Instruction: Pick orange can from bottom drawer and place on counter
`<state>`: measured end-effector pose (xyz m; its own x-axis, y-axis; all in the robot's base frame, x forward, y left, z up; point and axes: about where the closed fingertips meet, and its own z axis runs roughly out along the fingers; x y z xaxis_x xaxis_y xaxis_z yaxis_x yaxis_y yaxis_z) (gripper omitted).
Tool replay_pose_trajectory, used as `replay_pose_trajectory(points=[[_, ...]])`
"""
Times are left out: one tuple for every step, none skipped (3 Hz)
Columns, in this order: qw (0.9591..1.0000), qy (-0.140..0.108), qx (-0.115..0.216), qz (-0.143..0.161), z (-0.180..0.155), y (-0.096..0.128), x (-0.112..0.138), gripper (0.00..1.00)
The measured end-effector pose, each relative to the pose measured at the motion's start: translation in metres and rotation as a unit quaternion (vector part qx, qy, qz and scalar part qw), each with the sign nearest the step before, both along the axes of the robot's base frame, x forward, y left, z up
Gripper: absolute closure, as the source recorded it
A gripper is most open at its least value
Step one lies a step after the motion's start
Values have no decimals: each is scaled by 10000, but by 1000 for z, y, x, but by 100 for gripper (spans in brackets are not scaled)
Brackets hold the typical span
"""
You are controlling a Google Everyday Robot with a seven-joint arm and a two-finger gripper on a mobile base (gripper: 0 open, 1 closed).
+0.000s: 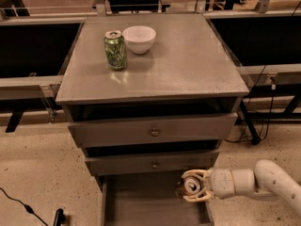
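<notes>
Down at floor level, at the open bottom drawer [141, 204], the hand [187, 186] reaches in sideways on its pale arm [254, 180], and its fingers look closed around the orange can [192, 186], of which I can make out little but a round pale top between them. The can sits at the drawer's right-hand wall, lifted clear of the drawer floor. To my eye the job now is the carry-out: keep the pinch firm, keep lifting the can up out of the drawer, and hold it level so it does not slide. Just above the hand hangs the front of the middle drawer [150, 164], and above that the top drawer [150, 132] juts further out, both with knobs, but a straight lift passes in front of those edges. Open floor lies to the hand's near side and behind the arm. Higher and farther off, the desk [188, 65] has plenty of bare surface on the side above the hand; the green can [115, 50] and the white bowl [139, 38] stand together at the far corner away from it, easy to avoid.
</notes>
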<state>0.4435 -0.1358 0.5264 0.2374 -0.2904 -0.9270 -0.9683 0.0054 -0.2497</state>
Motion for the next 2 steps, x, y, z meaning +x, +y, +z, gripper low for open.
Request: replay_pose_trajectory(points=[[9987,-401,300,69,106,-17,-9,100],[9968,-732,330,40,175,-18,-11,100]])
